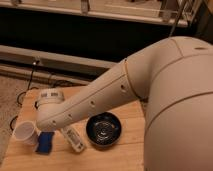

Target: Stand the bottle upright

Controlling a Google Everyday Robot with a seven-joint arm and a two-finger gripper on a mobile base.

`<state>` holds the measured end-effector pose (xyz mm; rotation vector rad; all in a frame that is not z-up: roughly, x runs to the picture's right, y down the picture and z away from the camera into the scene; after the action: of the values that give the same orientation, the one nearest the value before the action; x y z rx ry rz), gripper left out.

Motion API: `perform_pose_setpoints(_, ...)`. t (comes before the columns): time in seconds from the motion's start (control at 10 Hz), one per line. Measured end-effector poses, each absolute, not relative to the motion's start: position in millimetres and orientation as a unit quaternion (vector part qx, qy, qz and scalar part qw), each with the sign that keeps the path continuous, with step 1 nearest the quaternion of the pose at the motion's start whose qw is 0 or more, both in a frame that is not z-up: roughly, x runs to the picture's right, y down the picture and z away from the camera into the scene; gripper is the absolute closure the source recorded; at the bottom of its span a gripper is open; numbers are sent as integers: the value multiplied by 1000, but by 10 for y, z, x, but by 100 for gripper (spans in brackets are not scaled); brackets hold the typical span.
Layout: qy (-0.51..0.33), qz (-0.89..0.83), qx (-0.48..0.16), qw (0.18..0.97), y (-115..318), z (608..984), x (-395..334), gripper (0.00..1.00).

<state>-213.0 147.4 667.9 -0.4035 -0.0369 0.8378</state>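
The bottle [74, 139] is held above the counter [125, 156] between a white cup [25, 134] and a dark bowl [103, 130]. The claw, closed around the bottle, is hidden under the end of the arm [90, 106].

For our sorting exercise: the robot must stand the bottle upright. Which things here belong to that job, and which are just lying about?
Job: bottle, held above the table; gripper, holding the bottle, hidden behind the arm.
Lying about: white cup, blue block, dark bowl.

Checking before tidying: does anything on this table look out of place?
The bottle is held tilted between the blue object and bowl. The pincer, closed around the bottle, is hidden behind the arm's end.
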Motion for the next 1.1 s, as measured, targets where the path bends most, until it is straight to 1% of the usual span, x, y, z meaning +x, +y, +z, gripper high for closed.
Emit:
perform_pose_setpoints(0.2,-10,406,-201,891,1517,6675,-2104,82)
perform_pose_setpoints(0.5,38,395,-226,890,1581,6666,-2049,82)
perform_pose_setpoints(0.7,50,393,-225,890,1403,6637,-2060,82)
perform_pose_setpoints(1.1,29,414,-194,889,908,6674,-2091,82)
